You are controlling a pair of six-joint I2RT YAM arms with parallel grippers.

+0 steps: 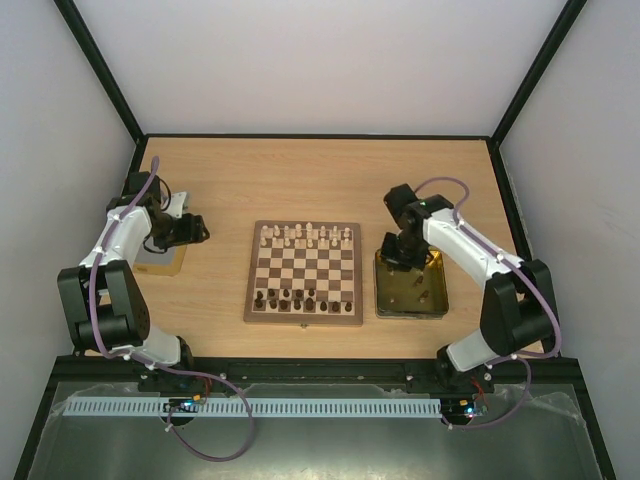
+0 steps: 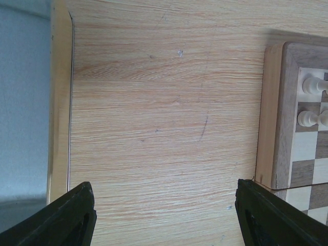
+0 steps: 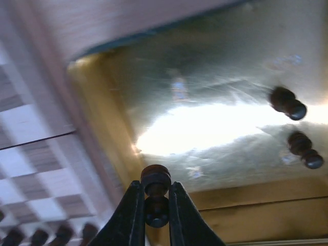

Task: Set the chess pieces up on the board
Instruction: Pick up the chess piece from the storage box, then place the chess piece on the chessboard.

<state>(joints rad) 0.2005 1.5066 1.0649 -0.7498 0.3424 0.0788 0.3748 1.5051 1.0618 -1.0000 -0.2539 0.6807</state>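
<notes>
Pick-up step: right gripper (image 3: 156,205) clamped on dark piece (image 3: 156,180) above tray (image 3: 215,66). Next: carry left to board (image 1: 250,290), likely stand upright on free near square. Left gripper (image 2: 164,220) spread wide, empty.

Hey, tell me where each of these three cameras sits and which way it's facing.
Top external: above and behind the arms, looking down at the table; the left arm, right arm, chessboard and gold tray show.
Left wrist: on the left arm, looking down at bare table beside the chessboard; its jaws, wide open, frame the bottom.
Right wrist: on the right arm, looking down into the gold tray; its jaws hold a dark chess piece.
Shared: the chessboard appears in all three.
</notes>
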